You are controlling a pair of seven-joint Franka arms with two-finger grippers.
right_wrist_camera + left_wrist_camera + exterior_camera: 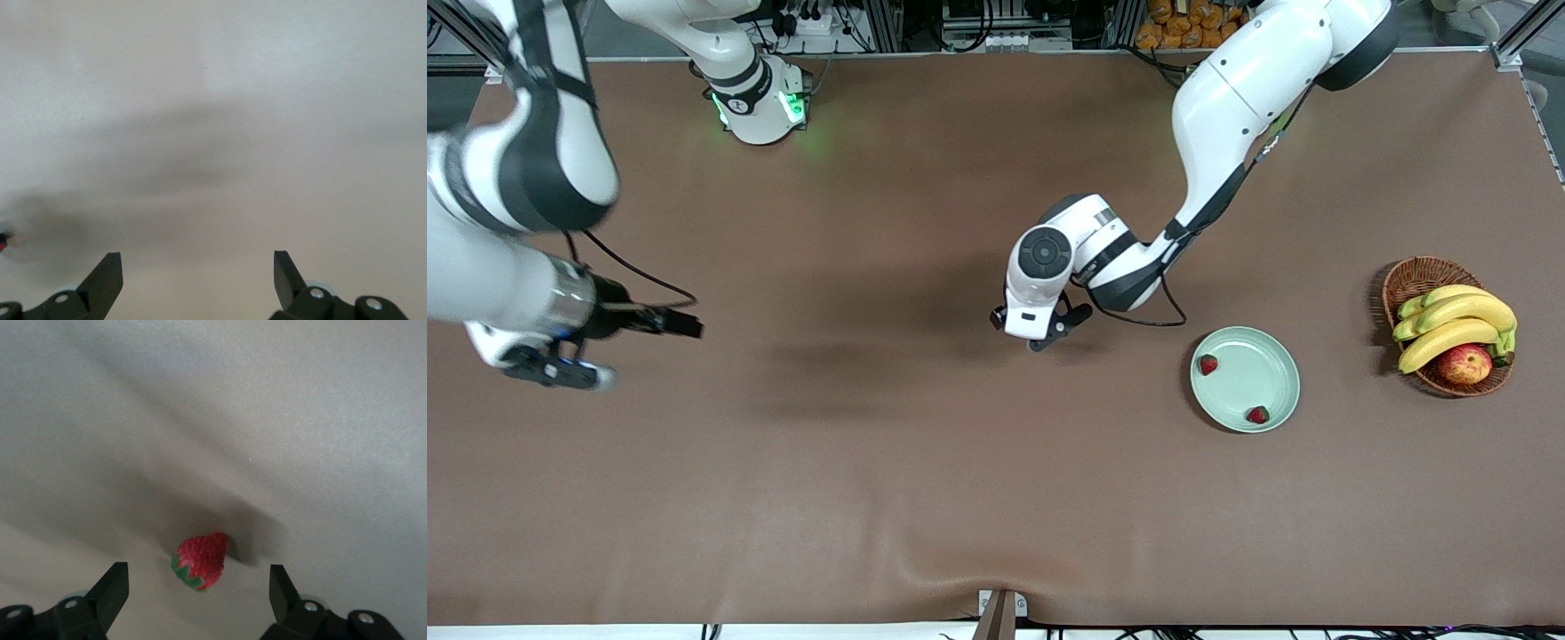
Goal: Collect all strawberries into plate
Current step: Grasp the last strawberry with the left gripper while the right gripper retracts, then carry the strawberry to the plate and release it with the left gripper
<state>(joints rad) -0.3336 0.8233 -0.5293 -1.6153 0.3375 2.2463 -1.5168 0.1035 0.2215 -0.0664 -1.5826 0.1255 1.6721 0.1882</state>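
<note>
The pale green plate (1249,373) lies toward the left arm's end of the table. It holds two strawberries, one (1208,364) near its rim and another (1257,414) nearer the front camera. A third strawberry (200,560) lies on the brown table between the fingers (115,581) of my left gripper (199,573), which is open and not touching it. In the front view my left gripper (1047,338) is low over the middle of the table, beside the plate, and hides that berry. My right gripper (197,259) is open and holds nothing. It is moving over the right arm's end of the table (560,372).
A brown wicker basket (1414,276) with bananas (1458,320) and a red-yellow apple (1464,364) stands at the left arm's end, past the plate. The right arm's base (760,102) stands at the table's back edge.
</note>
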